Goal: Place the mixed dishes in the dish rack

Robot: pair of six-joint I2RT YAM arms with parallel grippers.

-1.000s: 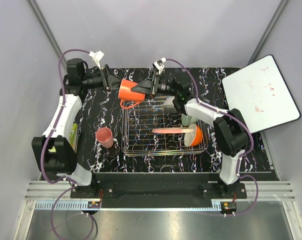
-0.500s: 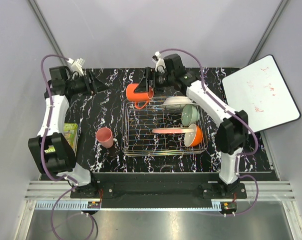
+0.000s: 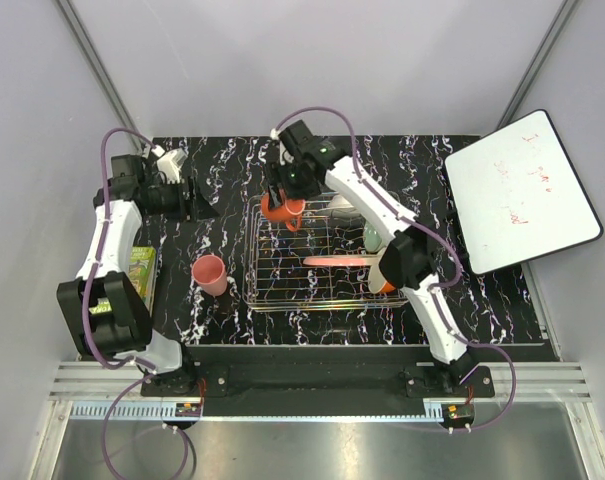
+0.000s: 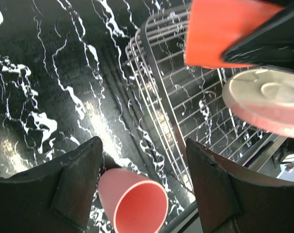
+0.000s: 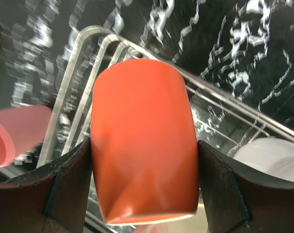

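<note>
My right gripper (image 3: pixel 284 196) is shut on the orange mug (image 3: pixel 280 210) and holds it over the far-left corner of the dish rack (image 3: pixel 267 290). In the right wrist view the mug (image 5: pixel 142 141) sits between my fingers (image 5: pixel 71 189), above the rack's rim (image 5: pixel 108 43). My left gripper (image 3: pixel 197 200) is open and empty, left of the rack. The pink mug (image 3: pixel 210 273) stands on the table left of the rack and also shows in the left wrist view (image 4: pixel 137 204). The pink-and-peach plate (image 3: pixel 337 261), white plate (image 3: pixel 344 205), pale green bowl (image 3: pixel 374 238) and orange bowl (image 3: pixel 392 273) are in the rack.
A green book (image 3: pixel 142 265) lies at the table's left edge beside the left arm. A whiteboard (image 3: pixel 522 190) lies at the far right. The right arm stretches across the rack's right half. The tabletop (image 3: pixel 222 230) is black marble.
My left gripper has let go of the orange mug and pulled back to the left. My right gripper has carried the mug down and a little toward me, over the rack's far-left corner.
</note>
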